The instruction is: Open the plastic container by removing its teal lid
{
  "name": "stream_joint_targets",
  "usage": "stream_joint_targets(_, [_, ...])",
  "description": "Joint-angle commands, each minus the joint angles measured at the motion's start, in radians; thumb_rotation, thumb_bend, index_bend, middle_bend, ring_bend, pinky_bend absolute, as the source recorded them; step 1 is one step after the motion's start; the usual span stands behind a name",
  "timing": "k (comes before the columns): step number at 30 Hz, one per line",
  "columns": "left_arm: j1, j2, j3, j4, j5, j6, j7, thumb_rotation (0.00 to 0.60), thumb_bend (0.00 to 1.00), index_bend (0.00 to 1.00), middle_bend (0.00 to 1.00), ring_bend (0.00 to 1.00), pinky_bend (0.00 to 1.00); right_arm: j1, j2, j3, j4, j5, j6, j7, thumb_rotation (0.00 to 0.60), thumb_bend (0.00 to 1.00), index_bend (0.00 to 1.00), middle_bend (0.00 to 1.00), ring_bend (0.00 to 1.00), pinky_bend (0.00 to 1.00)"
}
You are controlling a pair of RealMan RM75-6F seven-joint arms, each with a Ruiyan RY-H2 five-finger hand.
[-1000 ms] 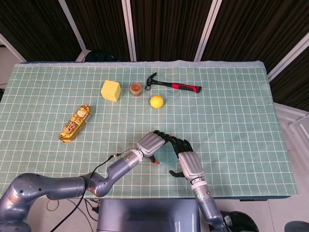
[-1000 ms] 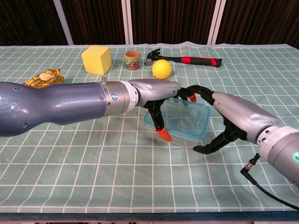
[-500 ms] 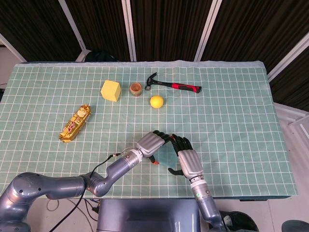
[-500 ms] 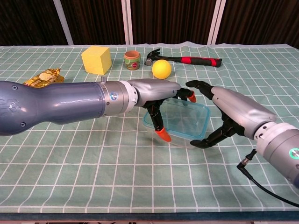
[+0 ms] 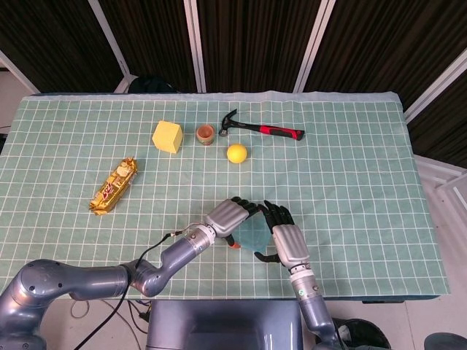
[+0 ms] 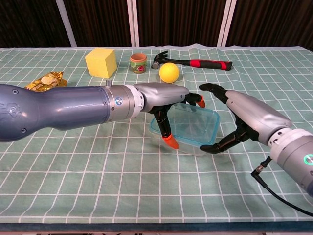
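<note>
The clear plastic container with its teal lid [image 6: 188, 125] is flanked closely by the left hand [image 6: 168, 105] and right hand [image 6: 239, 120]. Bare green checked tablecloth [image 6: 122, 171] is left open in front. The yellow ball [image 6: 169, 72] stands behind.

Head view: high, looking down on whole table [image 5: 350, 182]. Chest view: low, near, facing forward. Both share hammer [image 5: 261, 128].

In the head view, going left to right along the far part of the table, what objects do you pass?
Gold-wrapped snack bar → yellow foam cube → small brown cup → yellow ball → hammer with the red and black handle, whose head lies left of the ball and whose handle runs on past it to the right.
</note>
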State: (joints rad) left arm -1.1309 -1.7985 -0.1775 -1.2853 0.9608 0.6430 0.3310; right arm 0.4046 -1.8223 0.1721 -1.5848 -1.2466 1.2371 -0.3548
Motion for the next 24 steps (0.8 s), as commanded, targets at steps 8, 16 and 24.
stream_joint_targets(8, [0.000,0.000,0.003,0.001,0.001,0.003,-0.005,0.600,0.11,0.16,0.26,0.27,0.42,-0.001,0.001,0.000,0.001,0.017,0.001,-0.008,0.600,0.24,0.00,0.00,0.00,0.00])
stream_joint_targets(16, [-0.002,0.001,0.004,0.002,-0.005,0.007,-0.004,0.600,0.11,0.16,0.26,0.27,0.42,-0.006,0.004,-0.002,-0.011,0.029,0.006,-0.008,0.600,0.24,0.00,0.00,0.00,0.00])
stream_joint_targets(24, [-0.002,0.005,0.011,-0.007,-0.009,0.011,0.002,0.600,0.11,0.16,0.26,0.27,0.42,-0.003,0.004,0.005,-0.010,0.034,0.013,-0.018,0.600,0.24,0.00,0.00,0.00,0.00])
